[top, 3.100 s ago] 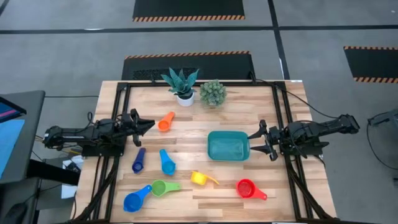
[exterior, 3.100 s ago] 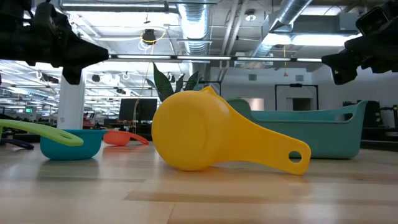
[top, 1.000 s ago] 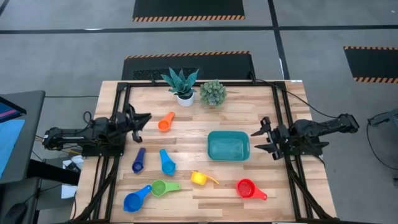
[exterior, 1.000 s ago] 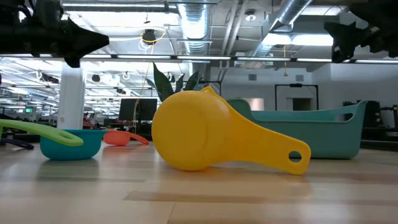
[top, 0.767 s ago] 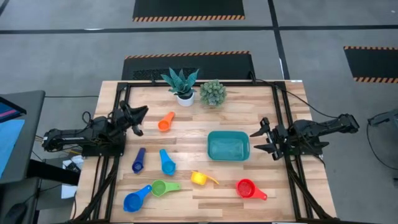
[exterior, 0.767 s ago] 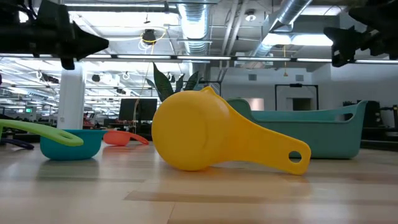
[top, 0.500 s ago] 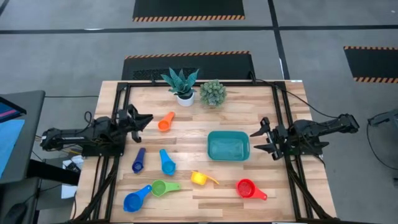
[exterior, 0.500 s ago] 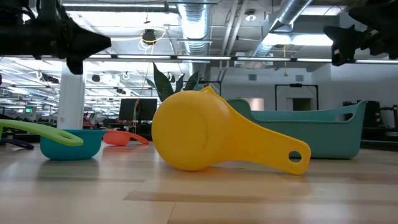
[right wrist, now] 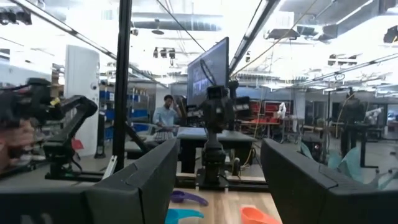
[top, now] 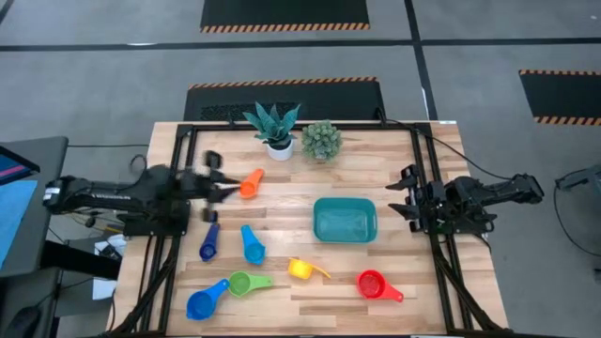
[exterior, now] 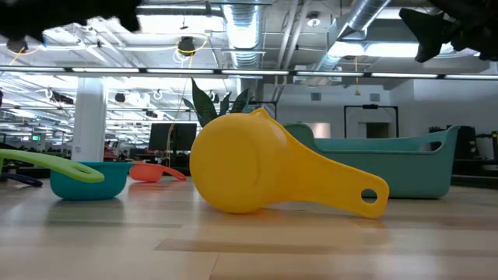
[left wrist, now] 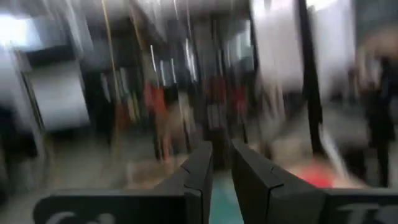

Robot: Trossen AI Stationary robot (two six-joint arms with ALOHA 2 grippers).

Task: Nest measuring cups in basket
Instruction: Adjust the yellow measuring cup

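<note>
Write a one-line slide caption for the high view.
Seven measuring cups lie scattered on the table around the empty basket; left pincer near the orange cup, right pincer beside the basket.

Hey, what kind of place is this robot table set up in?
Probably a robotics lab or workshop. Hazard-striped floor mats lie around the wooden table, bare ceiling ducts run overhead, and a person sits among monitors and other rigs behind it.

2 potted plants stand near the table's (top: 394,169) 12 o'clock edge: a spiky-leaved plant (top: 273,124) in a white pot, and just beside it toward 3 o'clock, a rounder, bushy plant (top: 321,141). A person (right wrist: 165,112) stands in the room beyond.
</note>
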